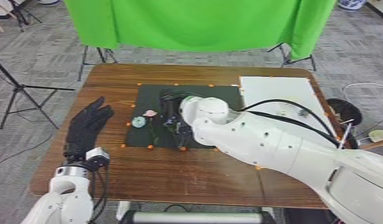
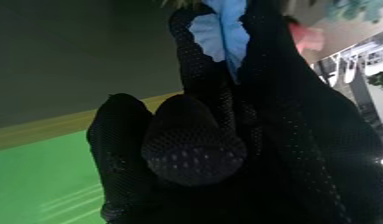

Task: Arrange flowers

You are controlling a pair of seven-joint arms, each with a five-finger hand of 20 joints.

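Table: brown wood (image 1: 196, 175), standing on grey patterned carpet (image 1: 45, 125); a dark green mat (image 1: 152, 92) lies on the middle of it.
Right hand: out over that mat, black-gloved (image 1: 171, 107); as far as I can make out, its fingers are closed in a pinch on something light blue.
Light blue piece: (image 2: 230, 35) caught between the right hand's fingers, with part of it lying over one fingertip; I can't tell if it is petals or something else.
Pink flower: (image 1: 150, 113) on the robot's left of the right hand, apart from the light blue piece.
Pale blue-green flower: (image 1: 139, 121) near the pink one, towards the mat's left edge; a thin green stem (image 1: 154, 132) runs down beside the two.
Orange markers: (image 1: 151, 147) small dots set around the mat.
White sheet: (image 1: 258, 87) just beside the mat, on the right half of the table; the right arm (image 1: 285, 150) reaches across in front of part of it.
Left hand: (image 1: 85, 125) at the table's left side, well away from the flowers; fingers straight, grasping nothing.
Beyond: a bright green cloth (image 1: 196, 25) hangs past the far edge; a black tripod (image 1: 23, 87) stands off to the left; a dark bin (image 1: 346, 110) sits to the right.
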